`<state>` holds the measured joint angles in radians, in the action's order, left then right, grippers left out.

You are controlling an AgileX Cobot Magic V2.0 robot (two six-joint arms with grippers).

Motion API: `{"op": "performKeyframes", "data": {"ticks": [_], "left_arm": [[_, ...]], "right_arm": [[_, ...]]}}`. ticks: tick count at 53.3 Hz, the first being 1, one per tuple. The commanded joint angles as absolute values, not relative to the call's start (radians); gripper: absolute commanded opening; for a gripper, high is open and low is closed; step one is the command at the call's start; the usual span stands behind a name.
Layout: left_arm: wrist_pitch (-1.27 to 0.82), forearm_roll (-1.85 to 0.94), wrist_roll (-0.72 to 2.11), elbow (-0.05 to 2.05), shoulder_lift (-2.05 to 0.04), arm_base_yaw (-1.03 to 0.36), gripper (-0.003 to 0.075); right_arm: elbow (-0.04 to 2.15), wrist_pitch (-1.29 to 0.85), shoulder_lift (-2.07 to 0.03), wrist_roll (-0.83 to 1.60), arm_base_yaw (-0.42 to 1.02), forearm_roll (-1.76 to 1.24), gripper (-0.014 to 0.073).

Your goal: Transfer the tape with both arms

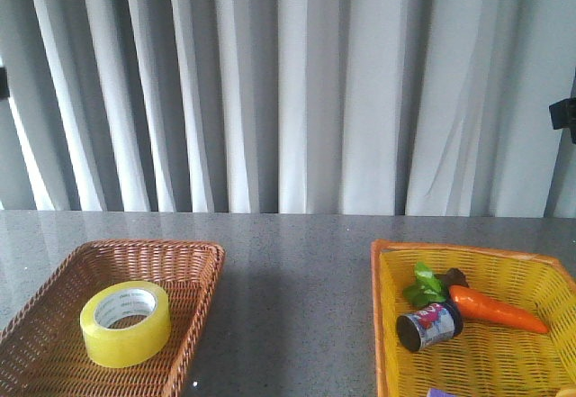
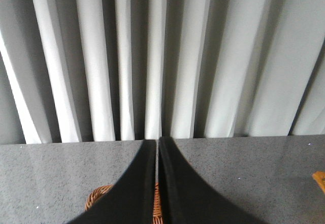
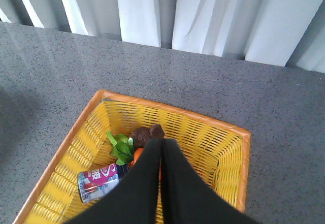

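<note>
The yellow tape roll point(image 1: 125, 323) with its white printed core lies flat in the brown wicker basket point(image 1: 193, 266) at the front left. Only a bit of each arm shows in the front view. In the left wrist view my left gripper point(image 2: 157, 141) is shut and empty, high above the table, with a bit of the brown basket's rim point(image 2: 96, 197) under it. In the right wrist view my right gripper point(image 3: 162, 141) is shut and empty, above the yellow basket point(image 3: 223, 148). The tape is out of both wrist views.
The yellow basket point(image 1: 396, 280) at the front right holds an orange toy carrot point(image 1: 495, 310) with green leaves, a small can point(image 1: 428, 326) on its side and a dark brown piece point(image 3: 147, 133). Grey speckled tabletop point(image 1: 297, 271) lies between the baskets. White curtains hang behind.
</note>
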<state>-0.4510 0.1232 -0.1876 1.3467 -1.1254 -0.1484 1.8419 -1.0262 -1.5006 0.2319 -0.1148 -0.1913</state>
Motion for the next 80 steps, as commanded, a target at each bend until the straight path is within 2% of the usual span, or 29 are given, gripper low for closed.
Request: {"op": "performKeyframes", "data": {"ticks": [1,10,17,37,41,46,80], "left_arm": [[-0.189,0.128,-0.189,1.142,-0.98,-0.151,-0.0007],[0.051,0.181,-0.13,0.7,-0.71,-0.151,-0.0007],[0.124,0.18,-0.084,0.44,-0.493,-0.151,-0.0007],[0.137,0.162,-0.188,-0.004,-0.023,-0.03,-0.0007],[0.038,0.162,-0.2,-0.002,0.032,-0.02,-0.0007],[0.016,0.173,-0.197,-0.004,0.029,-0.018,-0.0007],[0.0,0.146,-0.2,-0.004,0.03,-0.01,-0.0007]], "right_arm": [[1.866,-0.962,-1.465,0.241,-0.119,-0.199,-0.0008],[1.866,-0.962,-1.465,0.241,-0.119,-0.199,-0.0008],[1.866,-0.962,-1.465,0.241,-0.119,-0.199,-0.0008],[1.866,-0.962,-1.465,0.241,-0.119,-0.199,-0.0008],[1.866,-0.962,-1.465,0.241,-0.119,-0.199,-0.0008],[1.866,-0.964,-1.465,0.241,-0.119,-0.199,-0.0008],[1.866,-0.964,-1.465,0.241,-0.119,-0.199,-0.0008]]}}
